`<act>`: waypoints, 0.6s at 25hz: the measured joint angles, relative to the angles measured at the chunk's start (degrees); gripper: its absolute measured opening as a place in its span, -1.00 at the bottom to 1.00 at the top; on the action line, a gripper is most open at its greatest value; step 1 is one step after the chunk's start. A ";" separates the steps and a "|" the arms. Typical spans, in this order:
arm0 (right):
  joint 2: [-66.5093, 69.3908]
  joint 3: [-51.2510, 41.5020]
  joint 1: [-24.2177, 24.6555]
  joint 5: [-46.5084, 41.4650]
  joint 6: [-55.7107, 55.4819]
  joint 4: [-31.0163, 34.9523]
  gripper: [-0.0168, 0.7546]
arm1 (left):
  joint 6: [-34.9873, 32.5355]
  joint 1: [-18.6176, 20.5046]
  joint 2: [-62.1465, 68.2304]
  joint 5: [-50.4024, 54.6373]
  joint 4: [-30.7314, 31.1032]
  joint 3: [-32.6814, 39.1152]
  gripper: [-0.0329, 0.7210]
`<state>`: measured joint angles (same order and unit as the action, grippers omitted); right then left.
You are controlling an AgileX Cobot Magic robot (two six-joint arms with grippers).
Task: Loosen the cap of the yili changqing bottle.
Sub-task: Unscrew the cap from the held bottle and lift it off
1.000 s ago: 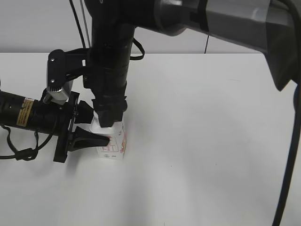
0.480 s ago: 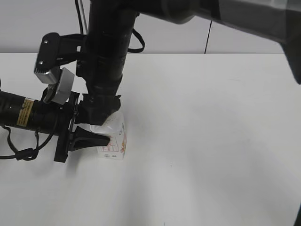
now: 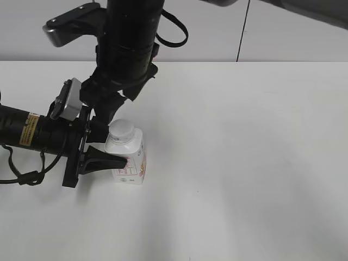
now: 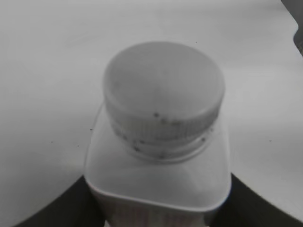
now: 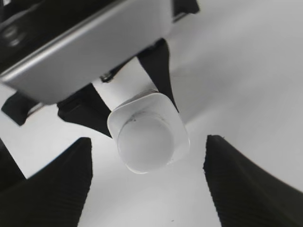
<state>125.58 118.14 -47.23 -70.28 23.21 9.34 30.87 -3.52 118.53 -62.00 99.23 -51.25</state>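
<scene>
Exterior view. The yili changqing bottle [image 3: 129, 160] stands upright on the white bench [image 3: 244, 163], left of centre and toward the near side. The left gripper [image 3: 103, 149] comes in level from the left, and its fingers [image 3: 106, 162] pinch the bottle body; the near finger lies against the printed side. The cap [image 3: 122, 130] sits on the neck, uncovered. The right gripper [image 3: 106, 111] hangs just above and to the left of the cap, not touching it; its tips are hard to separate from the dark arm here. Judgement: the bottle is braced, but whether the cap is loosened cannot be read from this angle; no gap or tilt shows.

Left wrist view. The cap [image 4: 163, 90] fills the middle, seated square on the neck, ribbed edge visible, with the ring below it. The bottle shoulders [image 4: 156, 182] slope down to the frame bottom. Dark finger shapes [image 4: 61, 213] sit at both lower corners, hugging the body; the contact itself is cut off. Small dark specks on the cap rim may be dirt or lens marks; cannot tell.

Right wrist view. Looking down on the cap [image 5: 144, 144] and the square shoulders [image 5: 175, 130]. The right gripper's fingers [image 5: 57, 182] are spread wide on either side, well clear of the cap, holding nothing. The left gripper's body [image 5: 85, 45] blocks the upper left. The thread is hidden under the cap.

Status: the cap is still on the bottle; a further twist may be needed, undetermined.
</scene>
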 joint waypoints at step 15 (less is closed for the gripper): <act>1.40 -0.04 0.00 0.00 -28.59 -1.96 0.54 | 0.05 0.00 0.00 0.00 0.00 0.00 0.06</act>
<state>126.98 118.10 -47.23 -70.28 -5.39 7.37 30.92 -3.52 118.53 -62.00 99.23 -51.25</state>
